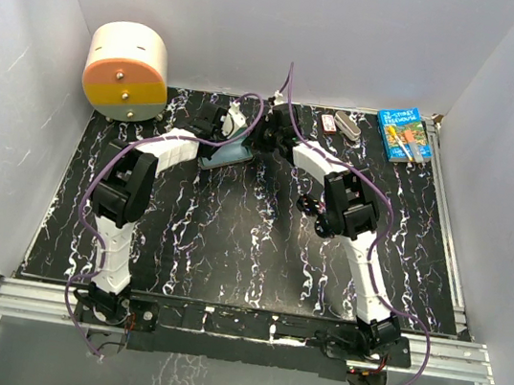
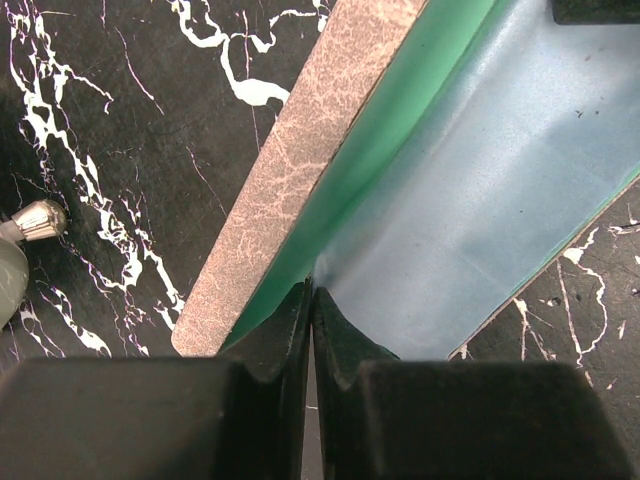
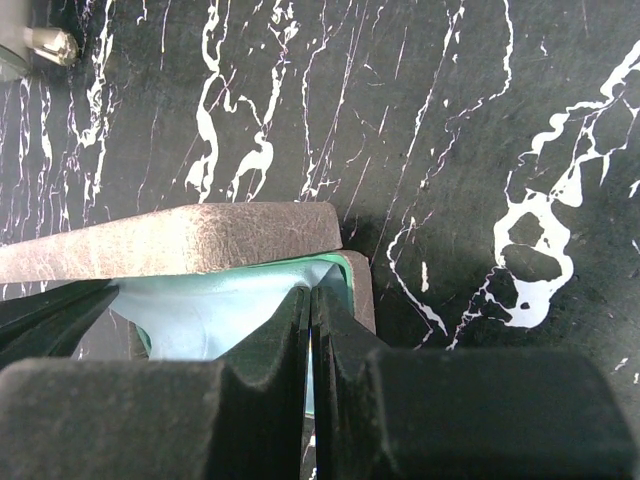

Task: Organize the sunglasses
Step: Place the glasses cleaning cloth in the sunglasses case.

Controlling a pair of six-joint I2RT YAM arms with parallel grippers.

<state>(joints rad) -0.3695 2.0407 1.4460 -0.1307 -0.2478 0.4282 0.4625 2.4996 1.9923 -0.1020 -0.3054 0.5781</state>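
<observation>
Sunglasses cannot be made out in any view, so their direction and look cannot be told. At upper centre of the top view a grey-brown rectangular case with teal lining (image 2: 300, 150) lies near the far edge of the black white-veined tabletop (image 1: 229, 247). In the left wrist view its long rim runs from lower left to upper right. Left gripper (image 2: 313, 295) and right gripper (image 3: 310, 300) are both closed, each pinching a light-blue cloth (image 2: 500, 180) spread over the lining. Open tabletop fills the middle and lower part of the top view.
</observation>
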